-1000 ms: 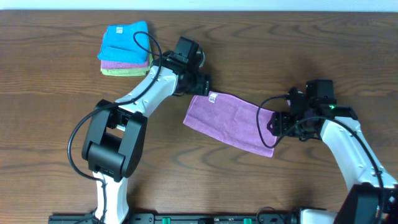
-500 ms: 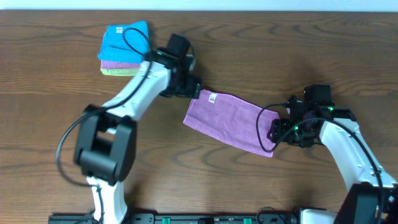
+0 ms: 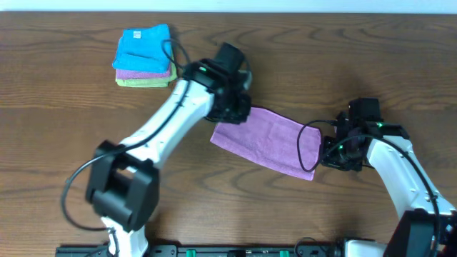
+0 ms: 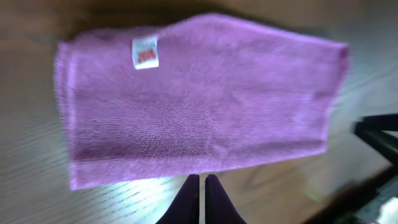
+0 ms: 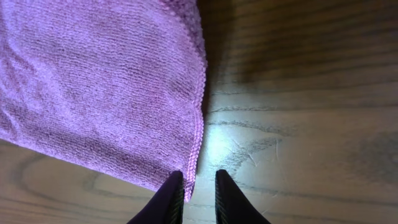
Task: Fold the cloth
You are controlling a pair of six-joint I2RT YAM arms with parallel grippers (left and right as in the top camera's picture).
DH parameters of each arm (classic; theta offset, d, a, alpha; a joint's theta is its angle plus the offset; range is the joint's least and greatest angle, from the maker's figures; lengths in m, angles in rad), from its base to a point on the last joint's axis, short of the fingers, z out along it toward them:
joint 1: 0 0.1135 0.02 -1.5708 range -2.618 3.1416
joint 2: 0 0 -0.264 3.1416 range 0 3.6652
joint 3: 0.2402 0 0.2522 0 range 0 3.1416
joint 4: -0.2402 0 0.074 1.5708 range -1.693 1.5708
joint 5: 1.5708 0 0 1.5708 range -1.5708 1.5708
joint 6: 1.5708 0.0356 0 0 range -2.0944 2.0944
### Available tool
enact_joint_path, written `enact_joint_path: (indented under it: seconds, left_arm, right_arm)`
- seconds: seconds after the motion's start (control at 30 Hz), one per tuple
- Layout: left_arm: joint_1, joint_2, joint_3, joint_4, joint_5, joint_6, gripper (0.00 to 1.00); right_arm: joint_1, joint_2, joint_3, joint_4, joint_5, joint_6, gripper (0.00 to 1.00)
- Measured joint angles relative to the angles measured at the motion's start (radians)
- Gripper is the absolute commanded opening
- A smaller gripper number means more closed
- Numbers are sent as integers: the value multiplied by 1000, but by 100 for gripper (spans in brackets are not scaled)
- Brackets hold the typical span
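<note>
The purple cloth (image 3: 268, 139) lies flat and slanted on the wooden table. My left gripper (image 3: 239, 114) hovers over its upper left end and hides the corner in the overhead view. In the left wrist view that gripper (image 4: 202, 180) is shut with nothing in it, its tips just off the long edge of the cloth (image 4: 199, 106), whose white label (image 4: 145, 52) shows. My right gripper (image 5: 198, 180) is at the lower right corner of the cloth (image 5: 99, 87), jaws narrowly open, the hem lying on the table below its fingertips.
A stack of folded cloths (image 3: 144, 56), blue on purple on green, sits at the back left. A black cable (image 3: 303, 146) loops over the purple cloth's right end. Part of the right arm (image 4: 379, 130) shows at the left wrist view's right edge.
My left arm swung right over the cloth's upper left corner, covering the label, and its gripper closed. My right gripper narrowed above the lower right corner's hem.
</note>
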Motion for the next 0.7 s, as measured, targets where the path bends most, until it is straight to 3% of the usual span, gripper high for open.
enact_joint_path:
  seconds: [0.13,0.17,0.33,0.7]
  left_arm:
    - [-3,110,-1,4,-26,-25,6]
    - [0,130,-2,5,-30,-27,6]
    - [14,222,-8,9,-38,-51,6]
    - [11,227,-9,3,-40,-81,6]
  right_arm:
    - [0,0,0,10,6,9,59]
    - [0,0,0,10,9,9,60]
    - [0,0,-25,47,-6,-7,62]
    - [0,0,-198,260,-126,33,57]
